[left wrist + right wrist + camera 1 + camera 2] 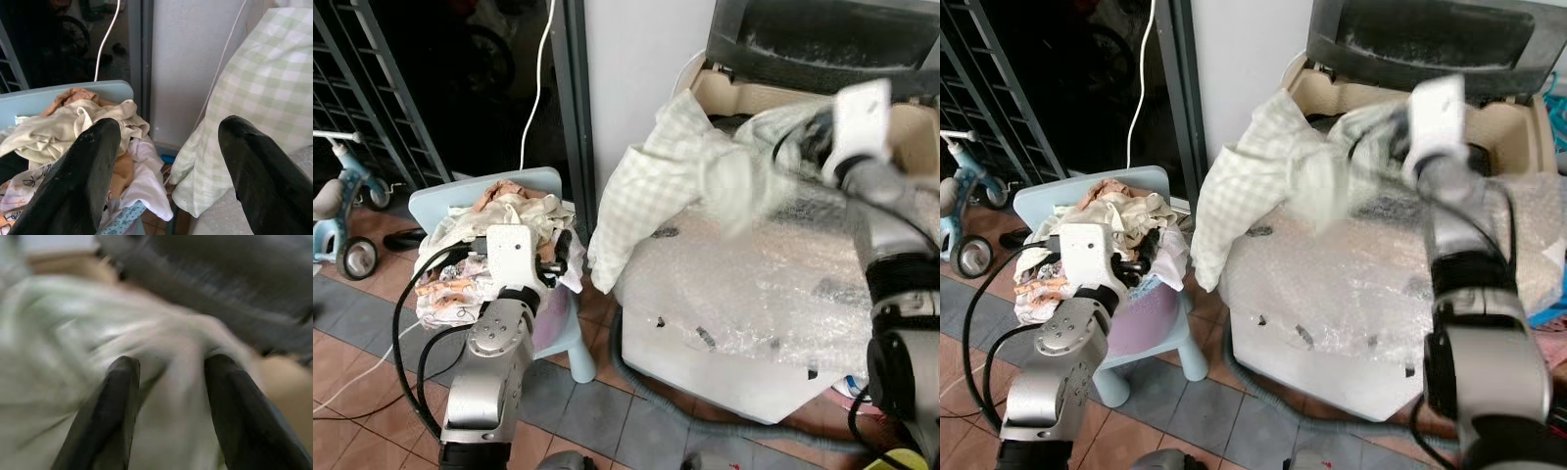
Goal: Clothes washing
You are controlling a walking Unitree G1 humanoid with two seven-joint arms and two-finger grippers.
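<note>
**Robot loading a checked cloth into a top-loading washing machine**

A pale green-and-white checked cloth point(651, 181) hangs over the front left corner of a white top-loading washing machine point(724, 352). The machine's top and front are wrapped in clear bubble film, and its dark lid point(822, 34) stands raised at the back, leaving the beige tub opening exposed. The cloth's upper end is bunched at the rim of that opening while its loose tail drapes down the machine's left side, which suggests it is being fed into the tub.

The right gripper point(168, 382) reaches over the opening. Its two black fingers are spread, with blurred pale fabric lying between them; whether they press on the cloth cannot be told through the motion blur.

The left gripper point(168, 166) hangs low with its fingers spread wide and nothing held, pointing toward a light blue plastic child's chair point(543, 181). A pile of cream, peach and patterned laundry point(499, 220) rests on the seat, just left of the machine, probably waiting its turn.

No brand, label or writing can be read anywhere.
</note>
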